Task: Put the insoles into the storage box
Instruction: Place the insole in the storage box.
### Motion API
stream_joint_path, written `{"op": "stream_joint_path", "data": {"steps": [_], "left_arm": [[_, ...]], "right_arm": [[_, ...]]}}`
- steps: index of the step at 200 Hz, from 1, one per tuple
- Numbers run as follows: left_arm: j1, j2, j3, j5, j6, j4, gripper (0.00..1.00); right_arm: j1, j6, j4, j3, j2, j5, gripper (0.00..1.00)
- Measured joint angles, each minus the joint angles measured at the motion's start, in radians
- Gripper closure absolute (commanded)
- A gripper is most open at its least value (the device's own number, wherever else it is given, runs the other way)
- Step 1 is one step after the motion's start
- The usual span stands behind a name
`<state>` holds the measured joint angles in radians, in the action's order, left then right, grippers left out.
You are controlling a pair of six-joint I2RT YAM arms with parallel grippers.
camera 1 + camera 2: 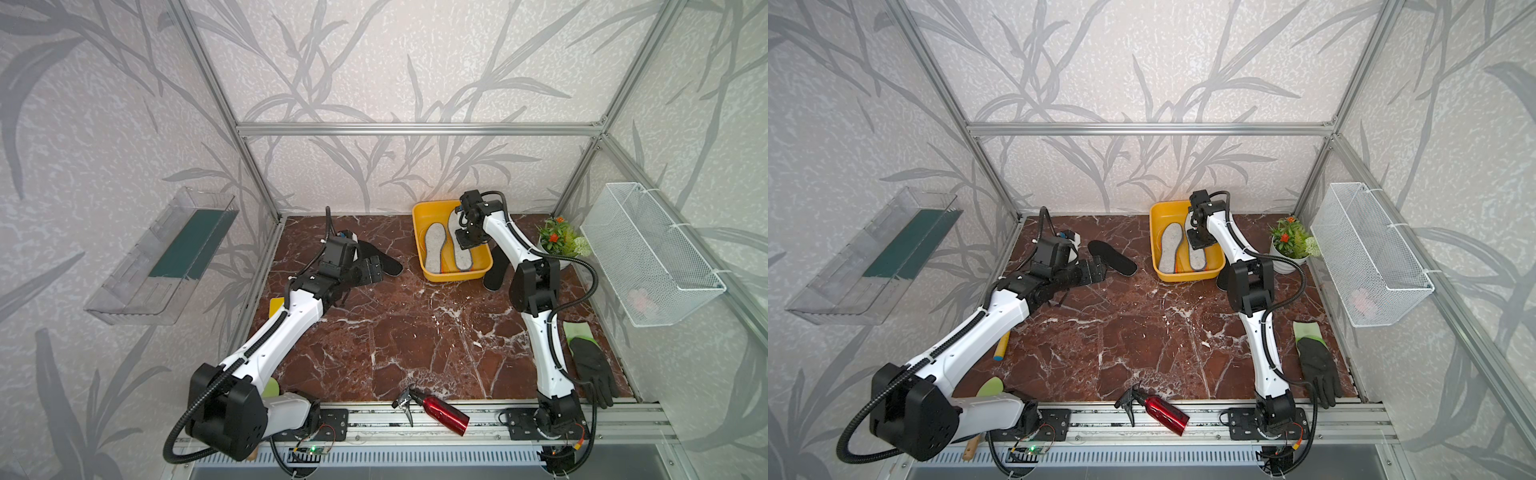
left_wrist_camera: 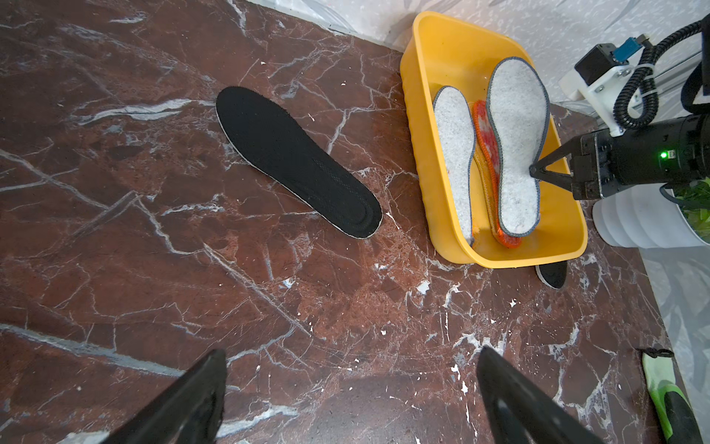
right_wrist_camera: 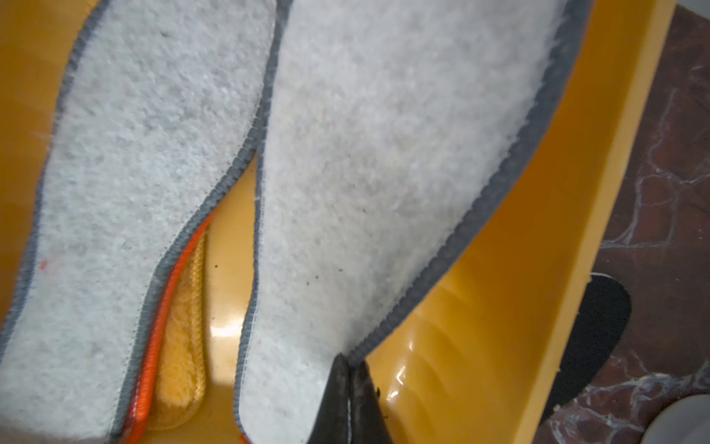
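Step in hand: placing.

- Your right gripper [image 2: 536, 171] is pinched tight on the edge of a grey insole [image 2: 516, 146]. That insole is already inside the box [image 2: 453, 50], over a red-orange insole [image 2: 487, 140] and beside the second grey insole [image 2: 453, 153].
- Next, by my judgement: release, then lift clear without dragging the felt.
- Right arm is stretched far out, wrist bent down into the box.
- Left gripper [image 2: 351, 350] has its jaws wide and empty. It hovers well above the table [image 2: 345, 288], aimed toward a black insole [image 2: 296, 161].
- A second black insole [image 2: 553, 275] lies half hidden just beside the box.
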<state>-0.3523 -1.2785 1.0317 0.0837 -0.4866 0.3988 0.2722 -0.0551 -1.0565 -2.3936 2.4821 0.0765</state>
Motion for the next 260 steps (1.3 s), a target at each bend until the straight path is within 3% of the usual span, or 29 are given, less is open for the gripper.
{"op": "stream_joint_path", "data": {"steps": [78, 178, 260], "left_arm": [[0.002, 0.0, 0.0, 0.0, 0.0, 0.012, 0.01], [0.007, -0.001, 0.0, 0.008, 0.0, 0.017, 0.01], [0.059, -0.058, 0.023, -0.011, -0.074, 0.06, 0.01]], "right_arm": [[0.0, 0.0, -0.031, -0.02, 0.019, 0.008, 1.0], [0.0, 0.021, -0.046, -0.059, 0.084, 0.051, 0.75], [0.004, 0.027, -0.07, -0.026, 0.019, 0.02, 0.7]]}}
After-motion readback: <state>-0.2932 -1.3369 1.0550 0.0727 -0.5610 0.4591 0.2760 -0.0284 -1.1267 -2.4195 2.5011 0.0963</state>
